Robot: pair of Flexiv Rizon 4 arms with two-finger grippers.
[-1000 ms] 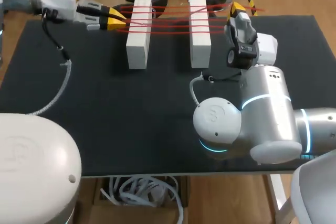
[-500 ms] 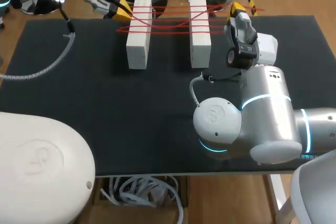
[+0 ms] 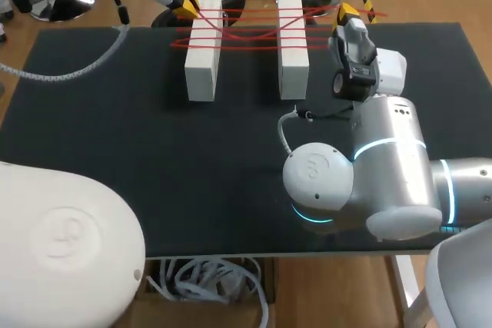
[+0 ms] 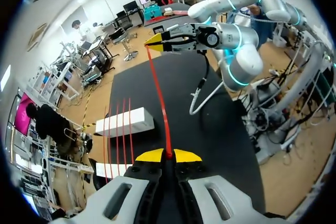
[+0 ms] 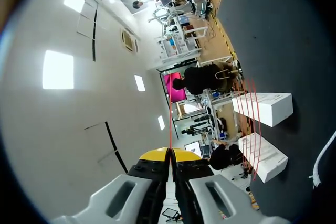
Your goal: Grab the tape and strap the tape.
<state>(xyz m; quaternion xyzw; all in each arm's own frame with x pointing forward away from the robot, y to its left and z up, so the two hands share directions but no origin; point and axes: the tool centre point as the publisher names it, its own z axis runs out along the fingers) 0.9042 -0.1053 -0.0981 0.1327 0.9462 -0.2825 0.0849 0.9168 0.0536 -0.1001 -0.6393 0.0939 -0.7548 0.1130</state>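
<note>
Red tape [image 3: 250, 34] runs in several strands across two upright white blocks, the left block [image 3: 203, 55] and the right block [image 3: 293, 51], at the table's far side. My left gripper [image 3: 187, 1] is shut on the tape at the left block's far end. My right gripper [image 3: 347, 11] is shut on the other end, to the right of the right block. In the left wrist view the tape [image 4: 159, 95] stretches from my own gripper [image 4: 168, 156] over the table to the other gripper [image 4: 157, 41]. In the right wrist view a thin red tape [image 5: 170, 124] leaves my shut gripper [image 5: 169, 155], with a white block [image 5: 264, 107] off to the side.
The black table mat [image 3: 154, 159] lies bare in front of the blocks. My right arm's base and elbow [image 3: 361, 182] fill the right middle. A grey cable [image 3: 77, 71] hangs from the left arm over the far left corner.
My left gripper has swung from left of the left block to its far end, carrying the tape along. The right arm has stayed still.
</note>
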